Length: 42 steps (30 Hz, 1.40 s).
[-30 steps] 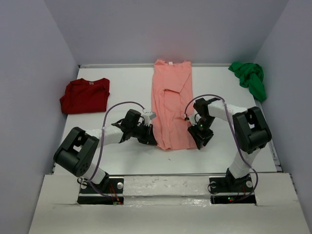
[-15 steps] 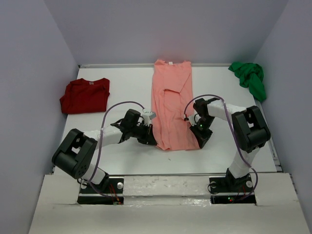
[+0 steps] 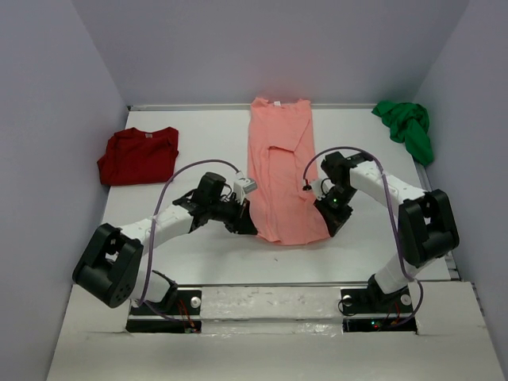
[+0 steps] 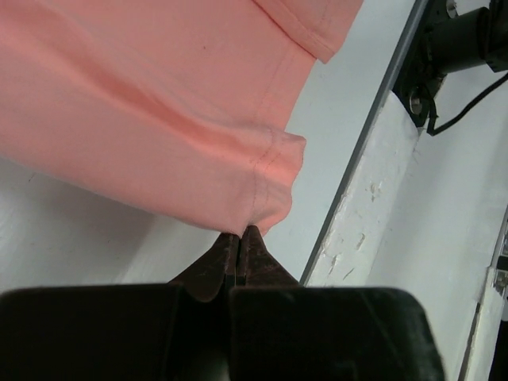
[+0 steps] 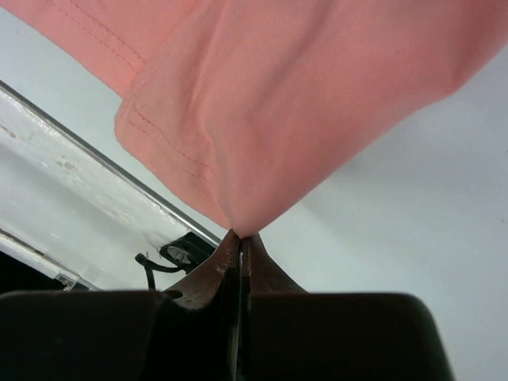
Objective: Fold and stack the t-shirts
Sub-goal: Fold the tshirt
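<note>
Left tool and right tool pinch salmon-pink shirt corners; red shirt, green shirt lie apart.

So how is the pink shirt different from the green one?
The pink shirt lies laid out long and flat in the middle of the table; the green shirt sits bunched up in the far right corner. The left gripper and the right gripper pinch the pink shirt's near corners; nothing touches the green shirt. Both are cloth shirts, neither yet stacked.

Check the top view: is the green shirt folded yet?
No, the green t-shirt lies bunched up in the far right corner.
</note>
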Each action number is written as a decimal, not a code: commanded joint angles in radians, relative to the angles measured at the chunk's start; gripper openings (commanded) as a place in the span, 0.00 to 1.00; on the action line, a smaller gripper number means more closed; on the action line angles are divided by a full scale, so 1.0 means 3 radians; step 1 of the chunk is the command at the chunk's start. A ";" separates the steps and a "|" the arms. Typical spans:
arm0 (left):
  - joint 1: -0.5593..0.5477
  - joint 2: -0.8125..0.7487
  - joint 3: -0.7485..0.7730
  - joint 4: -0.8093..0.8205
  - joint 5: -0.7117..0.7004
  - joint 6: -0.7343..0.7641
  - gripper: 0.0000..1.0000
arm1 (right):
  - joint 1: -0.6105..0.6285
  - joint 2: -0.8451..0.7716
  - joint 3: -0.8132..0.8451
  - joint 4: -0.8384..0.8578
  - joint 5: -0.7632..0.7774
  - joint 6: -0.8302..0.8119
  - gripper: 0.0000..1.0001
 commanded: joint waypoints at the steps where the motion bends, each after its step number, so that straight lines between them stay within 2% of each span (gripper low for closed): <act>1: 0.0005 -0.0133 0.0259 -0.0221 0.0368 0.0328 0.00 | -0.0025 -0.0227 0.0162 -0.0316 -0.0001 -0.0123 0.00; 10: 0.0015 -0.0230 0.0464 -0.0534 0.0410 0.0686 0.00 | -0.0025 -0.0314 0.0336 -0.0419 0.0213 -0.0144 0.00; 19: 0.0076 -0.0220 0.0709 -0.0667 0.0108 0.0835 0.00 | -0.0025 -0.0350 0.0735 -0.0337 0.0418 -0.0057 0.00; 26: 0.0240 -0.0112 0.1138 -0.0800 -0.0173 0.0967 0.00 | -0.0025 -0.0314 0.1031 -0.0235 0.0622 -0.0001 0.00; 35: 0.0557 0.0102 0.1477 -0.0759 -0.0240 0.1019 0.00 | -0.0061 -0.0038 0.1359 0.0031 0.0827 0.0035 0.00; 42: 0.0639 0.0347 0.1640 -0.0652 -0.0199 0.1014 0.00 | -0.0178 0.0335 0.1773 0.0154 0.0842 0.0045 0.00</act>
